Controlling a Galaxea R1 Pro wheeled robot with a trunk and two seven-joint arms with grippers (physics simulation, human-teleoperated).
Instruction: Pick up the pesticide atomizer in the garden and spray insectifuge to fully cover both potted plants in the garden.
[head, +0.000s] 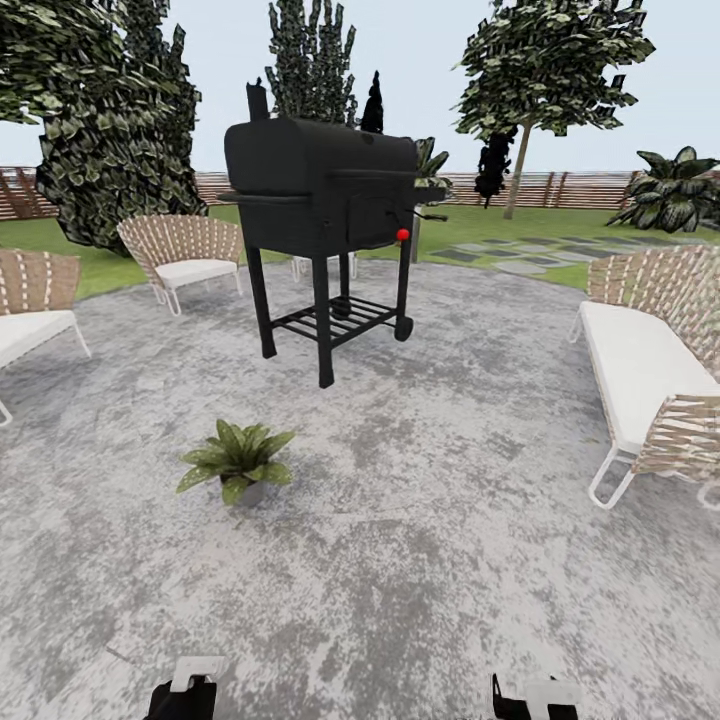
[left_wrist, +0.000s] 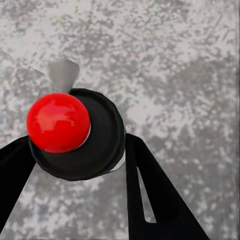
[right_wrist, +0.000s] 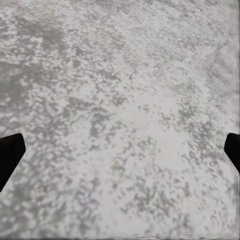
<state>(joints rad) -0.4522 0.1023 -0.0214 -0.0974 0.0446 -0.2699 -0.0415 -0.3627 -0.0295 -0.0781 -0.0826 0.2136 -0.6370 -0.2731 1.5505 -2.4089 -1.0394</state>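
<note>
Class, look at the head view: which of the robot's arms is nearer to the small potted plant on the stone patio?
Left. The potted plant sits ahead and left of centre, more or less in line with the left tool at the bottom edge. The right tool is far over on the other side.

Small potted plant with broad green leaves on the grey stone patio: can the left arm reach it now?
Probably not yet. Nothing blocks the way, but the potted plant stands well ahead of the left gripper, which holds the dark pesticide atomizer; bare patio lies between. The base should roll closer.
</note>
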